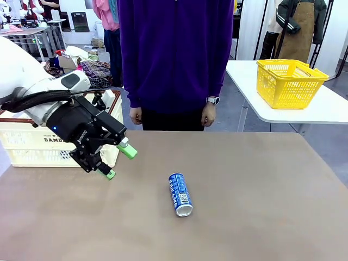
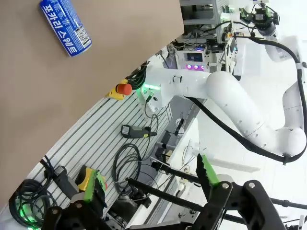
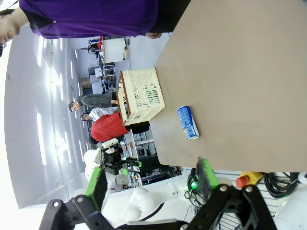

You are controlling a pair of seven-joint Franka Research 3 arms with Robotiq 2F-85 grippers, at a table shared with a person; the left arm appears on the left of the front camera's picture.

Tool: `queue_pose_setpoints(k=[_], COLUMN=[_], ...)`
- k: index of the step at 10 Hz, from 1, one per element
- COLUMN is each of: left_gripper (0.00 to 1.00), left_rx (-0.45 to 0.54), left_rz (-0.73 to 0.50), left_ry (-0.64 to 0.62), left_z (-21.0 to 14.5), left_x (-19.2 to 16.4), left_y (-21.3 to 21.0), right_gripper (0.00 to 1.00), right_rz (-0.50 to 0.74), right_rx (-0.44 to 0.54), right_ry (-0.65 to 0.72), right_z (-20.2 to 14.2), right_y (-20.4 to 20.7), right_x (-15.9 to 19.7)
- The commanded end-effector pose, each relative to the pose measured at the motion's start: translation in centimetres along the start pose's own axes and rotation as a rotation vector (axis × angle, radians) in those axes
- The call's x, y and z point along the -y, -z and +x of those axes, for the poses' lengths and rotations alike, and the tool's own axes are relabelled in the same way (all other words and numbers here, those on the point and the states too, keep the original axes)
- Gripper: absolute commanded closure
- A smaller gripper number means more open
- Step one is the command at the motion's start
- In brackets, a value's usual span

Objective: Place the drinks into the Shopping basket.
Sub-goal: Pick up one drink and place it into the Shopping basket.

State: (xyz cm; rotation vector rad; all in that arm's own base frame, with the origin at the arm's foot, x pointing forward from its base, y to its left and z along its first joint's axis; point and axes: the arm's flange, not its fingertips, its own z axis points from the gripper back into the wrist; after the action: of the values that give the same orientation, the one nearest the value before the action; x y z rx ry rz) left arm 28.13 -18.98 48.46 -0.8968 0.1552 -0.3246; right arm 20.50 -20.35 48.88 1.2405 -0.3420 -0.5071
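One of the drinks, a blue can (image 1: 180, 194) with white lettering and a silver top, lies on its side near the middle of the brown table (image 1: 261, 206). The cream Shopping basket (image 1: 24, 147) stands at the table's left edge. My left gripper (image 1: 118, 162) hovers open in front of the basket, left of the can, with nothing between its green pads. In the left wrist view the can (image 2: 64, 26) lies far off at the top left, beyond the open left gripper (image 2: 149, 182). The right wrist view shows the right gripper (image 3: 151, 181) open and empty, well back from the can (image 3: 188, 122) and the basket (image 3: 141, 93).
A person in a purple top (image 1: 174, 54) stands at the far edge, hands hanging by their sides. A yellow mesh basket (image 1: 288, 81) sits on a separate white table at the back right. Bare tabletop lies to the right of the can and in front of it.
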Motion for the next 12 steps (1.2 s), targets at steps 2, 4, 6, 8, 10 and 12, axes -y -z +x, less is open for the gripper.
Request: queue_pose_setpoints(k=[2, 4, 6, 8, 10, 12], left_gripper=[0.00, 0.00, 0.00, 0.00, 0.00, 0.00], left_rx=[-0.013, -0.045, -0.031, 0.007, 0.083, 0.196], left_rz=[0.131, 0.287, 0.411, 0.572, 0.749, 0.810], left_ry=[-0.209, -0.297, -0.361, -0.429, -0.372, -0.294], left_z=[2.9, 7.6, 10.8, 12.7, 13.2, 13.6], left_x=[4.2, 7.5, 8.8, 8.3, 6.7, 5.2], left_y=[4.3, 8.5, 11.8, 15.7, 18.4, 20.7], right_gripper=[0.00, 0.00, 0.00, 0.00, 0.00, 0.00], right_rz=[0.026, 0.026, 0.026, 0.026, 0.026, 0.026], right_rx=[0.006, 0.006, 0.006, 0.006, 0.006, 0.006], right_ry=[0.007, 0.007, 0.007, 0.007, 0.007, 0.007], right_z=[0.2, 0.2, 0.2, 0.2, 0.2, 0.2], right_y=[-0.1, -0.1, -0.1, -0.1, -0.1, -0.1], right_x=[-0.5, -0.5, -0.5, -0.5, -0.5, -0.5])
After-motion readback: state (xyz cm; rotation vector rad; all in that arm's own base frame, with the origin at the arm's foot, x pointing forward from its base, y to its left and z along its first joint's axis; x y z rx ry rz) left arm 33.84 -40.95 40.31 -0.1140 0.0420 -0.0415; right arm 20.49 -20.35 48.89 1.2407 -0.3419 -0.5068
